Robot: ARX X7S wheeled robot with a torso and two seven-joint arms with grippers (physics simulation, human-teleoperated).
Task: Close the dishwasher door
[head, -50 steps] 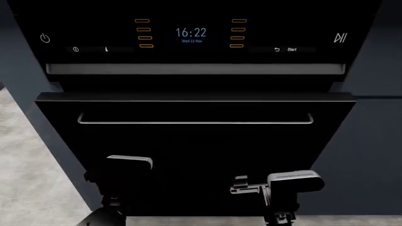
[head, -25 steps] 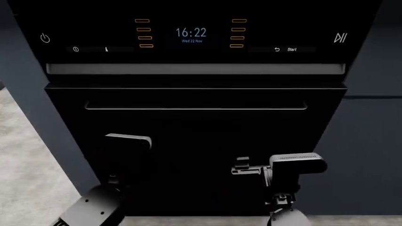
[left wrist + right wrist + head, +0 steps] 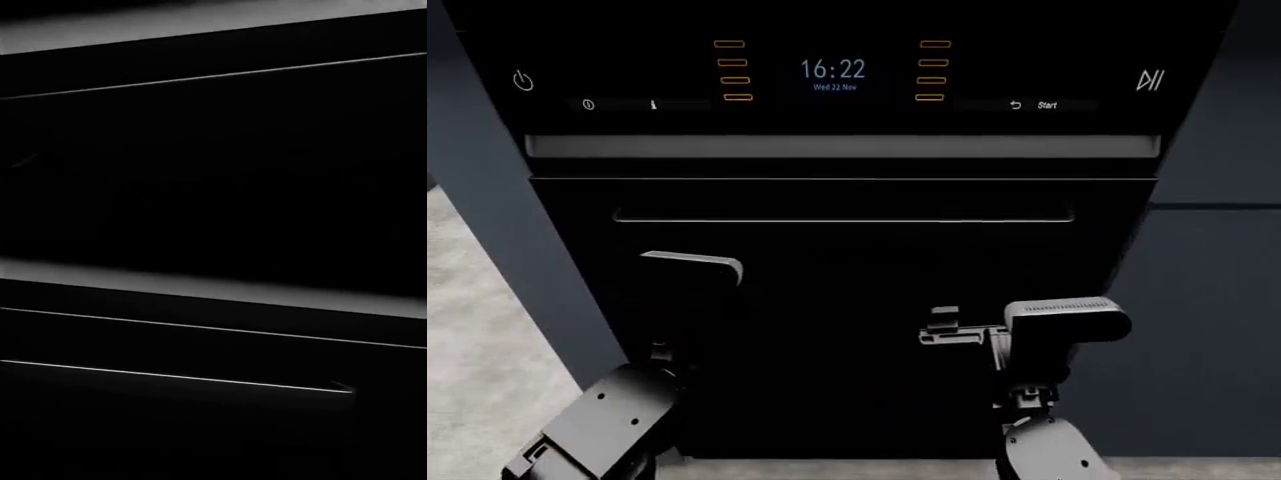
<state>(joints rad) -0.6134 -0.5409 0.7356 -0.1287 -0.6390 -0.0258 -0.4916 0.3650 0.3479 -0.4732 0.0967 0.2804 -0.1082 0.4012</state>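
Two grippers showed in our head view, both raised against the black door (image 3: 841, 330). We saw the left gripper (image 3: 690, 268) only as a pale-edged block at the end of its arm, so we could not tell whether its fingers were apart or together. Our right gripper (image 3: 1014, 325) showed a grey block and a small bracket beside it; its fingers were lost against the black, and we could not tell their state either. Whether either one touched the panel we could not make out.

Just above them ran the handle (image 3: 843, 215), a long slim bar lying level across the upper door. The door stood nearly upright, its top edge close under a pale strip (image 3: 841, 147) and the control panel (image 3: 841, 75), whose display read 16:22. Navy cabinet fronts (image 3: 1214, 300) flanked it on both sides, and grey floor (image 3: 481, 330) showed at our left.

Both wrist views were almost wholly black, with only thin bright lines and a grey band across them.
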